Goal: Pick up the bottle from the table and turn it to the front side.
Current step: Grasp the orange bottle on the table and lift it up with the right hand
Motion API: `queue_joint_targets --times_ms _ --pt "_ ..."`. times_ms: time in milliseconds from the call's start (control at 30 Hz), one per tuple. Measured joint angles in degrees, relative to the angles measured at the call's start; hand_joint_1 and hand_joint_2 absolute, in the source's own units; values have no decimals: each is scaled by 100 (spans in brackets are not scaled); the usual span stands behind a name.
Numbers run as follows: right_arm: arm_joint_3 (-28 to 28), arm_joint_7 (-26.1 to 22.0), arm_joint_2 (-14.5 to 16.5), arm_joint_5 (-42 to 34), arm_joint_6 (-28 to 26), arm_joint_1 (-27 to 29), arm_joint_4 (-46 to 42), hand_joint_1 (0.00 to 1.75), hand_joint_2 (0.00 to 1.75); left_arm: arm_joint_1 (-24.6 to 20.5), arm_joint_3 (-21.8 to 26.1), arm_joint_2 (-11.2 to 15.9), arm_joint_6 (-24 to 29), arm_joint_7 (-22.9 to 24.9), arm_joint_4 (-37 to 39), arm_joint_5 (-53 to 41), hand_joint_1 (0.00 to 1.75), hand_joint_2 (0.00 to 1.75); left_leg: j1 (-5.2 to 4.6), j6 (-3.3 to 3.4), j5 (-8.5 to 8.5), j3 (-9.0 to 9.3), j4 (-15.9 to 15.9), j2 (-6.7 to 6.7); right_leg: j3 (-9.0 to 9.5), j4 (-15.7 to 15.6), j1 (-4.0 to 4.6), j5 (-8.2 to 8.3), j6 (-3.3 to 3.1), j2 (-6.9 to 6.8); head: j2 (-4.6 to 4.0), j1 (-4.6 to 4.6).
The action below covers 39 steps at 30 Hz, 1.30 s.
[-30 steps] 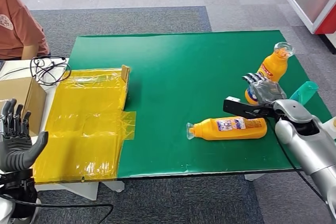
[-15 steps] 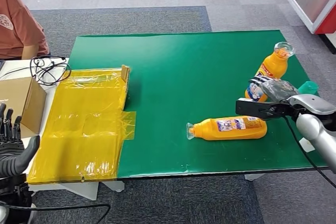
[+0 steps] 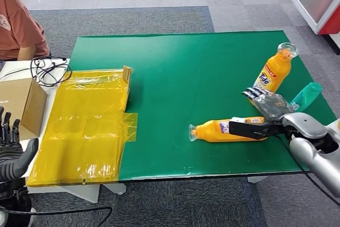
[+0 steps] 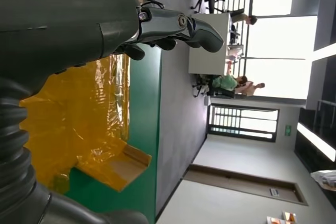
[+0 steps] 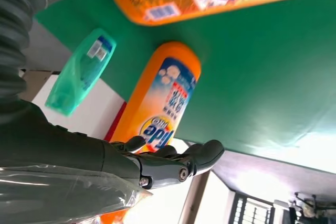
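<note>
We note the lying bottle (image 3: 228, 129) near the surface's (image 3: 180, 73) front edge; right hand (image 3: 262, 111) open just above it, gripping nothing; left hand (image 3: 12, 150) open, empty, off the surface's left edge

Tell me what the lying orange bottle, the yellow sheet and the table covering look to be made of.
Lying bottle: likely glossy orange plastic with a printed label and a clear cap; it shows soft highlights. Yellow sheet: thin translucent plastic film, judging by its wrinkles, shine and taped seams. Table covering: a slightly glossy green mat, possibly rubber; it is flat and shows a soft reflection.
</note>
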Motion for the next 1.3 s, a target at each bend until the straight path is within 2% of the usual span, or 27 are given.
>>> queue_joint_targets --times_ms 200,367,700,1300 --pt "-80 -57 186 210 -253 521 -93 0 175 6 -2 -16 30 7 -2 -1 0 175 0 0 -1 -2 0 -2 -1 0 0 -1 1 -1 0 -1" --pt "-121 -93 334 285 -250 676 -94 0 175 2 -6 -23 28 42 -4 -2 0 175 0 0 0 -1 0 -2 -2 0 0 0 0 0 0 -1" --pt "-155 -132 560 306 -141 654 52 0 175 -29 -44 -33 27 73 -55 30 0 175 0 0 0 -1 0 -1 -2 0 0 0 0 0 0 -2" --pt "-302 -72 972 391 -199 425 1197 0 175 -62 -291 -28 21 51 -262 58 0 175 0 0 0 -2 0 -1 -2 0 0 0 0 0 0 -1"
